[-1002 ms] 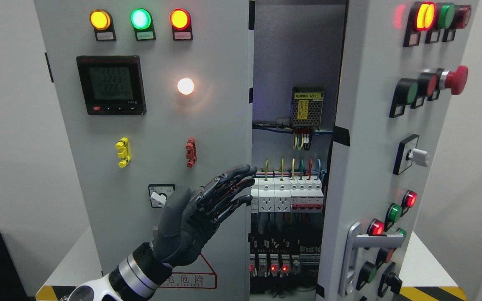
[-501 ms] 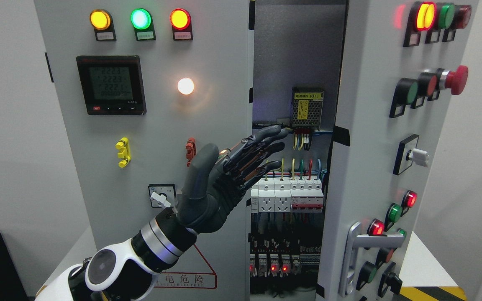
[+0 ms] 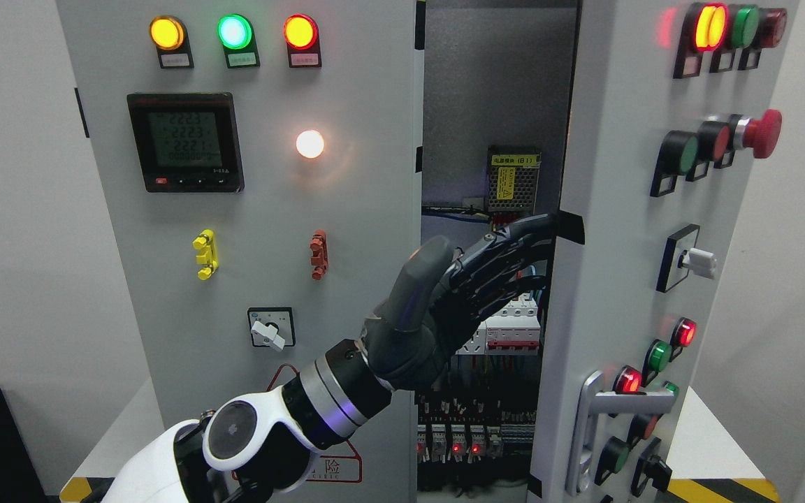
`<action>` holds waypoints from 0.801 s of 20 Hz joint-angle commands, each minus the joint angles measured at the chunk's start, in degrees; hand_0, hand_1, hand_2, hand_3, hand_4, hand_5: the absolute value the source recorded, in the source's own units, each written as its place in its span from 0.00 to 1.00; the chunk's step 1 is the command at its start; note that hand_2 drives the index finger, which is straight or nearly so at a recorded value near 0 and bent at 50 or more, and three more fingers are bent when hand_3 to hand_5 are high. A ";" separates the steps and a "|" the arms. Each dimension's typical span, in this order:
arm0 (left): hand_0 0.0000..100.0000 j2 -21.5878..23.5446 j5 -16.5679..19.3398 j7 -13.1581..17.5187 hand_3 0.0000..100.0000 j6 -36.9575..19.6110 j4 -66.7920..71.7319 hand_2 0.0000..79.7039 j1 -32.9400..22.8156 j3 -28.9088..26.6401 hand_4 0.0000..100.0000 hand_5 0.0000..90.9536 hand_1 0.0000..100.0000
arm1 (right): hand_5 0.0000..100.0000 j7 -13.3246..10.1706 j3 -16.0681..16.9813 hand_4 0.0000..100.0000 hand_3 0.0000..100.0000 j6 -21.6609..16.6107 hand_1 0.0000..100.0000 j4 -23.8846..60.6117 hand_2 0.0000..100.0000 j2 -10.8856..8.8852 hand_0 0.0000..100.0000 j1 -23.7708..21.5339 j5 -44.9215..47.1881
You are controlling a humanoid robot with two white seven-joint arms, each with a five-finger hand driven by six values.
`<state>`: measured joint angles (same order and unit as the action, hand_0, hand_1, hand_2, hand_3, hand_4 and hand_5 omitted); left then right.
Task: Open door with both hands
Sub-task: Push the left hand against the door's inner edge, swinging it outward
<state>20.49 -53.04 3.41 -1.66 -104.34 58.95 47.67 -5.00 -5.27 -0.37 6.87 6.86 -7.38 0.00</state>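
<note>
Reaching left hand [image 3: 444,300] (fingers extended), right door [image 3: 612,279] ajar

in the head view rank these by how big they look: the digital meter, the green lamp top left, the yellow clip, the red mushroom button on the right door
1. Digital meter, by far the largest.
2. Red mushroom button.
3. Green lamp and yellow clip: too alike to rank.
The button's door stands swung toward the camera, so its rank over the lamp is unsure.

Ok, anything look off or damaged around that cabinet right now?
Nothing looks damaged. The right door stands ajar, exposing live wiring and breakers, with the left hand reaching across to the door's inner edge.
</note>
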 commanded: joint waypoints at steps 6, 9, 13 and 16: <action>0.00 -6.07 -0.04 -0.16 0.00 -0.01 1.77 0.00 3.46 5.42 0.00 0.00 0.00 | 0.00 -0.01 0.00 0.00 0.00 0.01 0.00 -0.02 0.00 0.00 0.00 0.00 0.62; 0.00 -6.34 -0.13 -2.26 0.00 -0.10 1.60 0.00 3.46 5.51 0.00 0.00 0.00 | 0.00 -0.01 0.00 0.00 0.00 0.01 0.00 -0.02 0.00 0.00 0.00 0.00 0.62; 0.00 -6.69 -0.13 -2.45 0.00 -0.10 1.51 0.00 4.07 6.03 0.00 0.00 0.00 | 0.00 -0.01 0.00 0.00 0.00 0.01 0.00 -0.02 0.00 0.00 0.00 0.00 0.62; 0.00 -7.31 -0.13 -2.45 0.00 -0.10 1.51 0.00 4.86 7.26 0.00 0.00 0.00 | 0.00 -0.01 0.00 0.00 0.00 0.01 0.00 -0.02 0.00 0.00 0.00 0.00 0.62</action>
<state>15.61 -53.16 1.06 -1.48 -103.10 62.66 52.17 -5.00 -5.27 -0.36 6.87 6.86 -7.38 0.00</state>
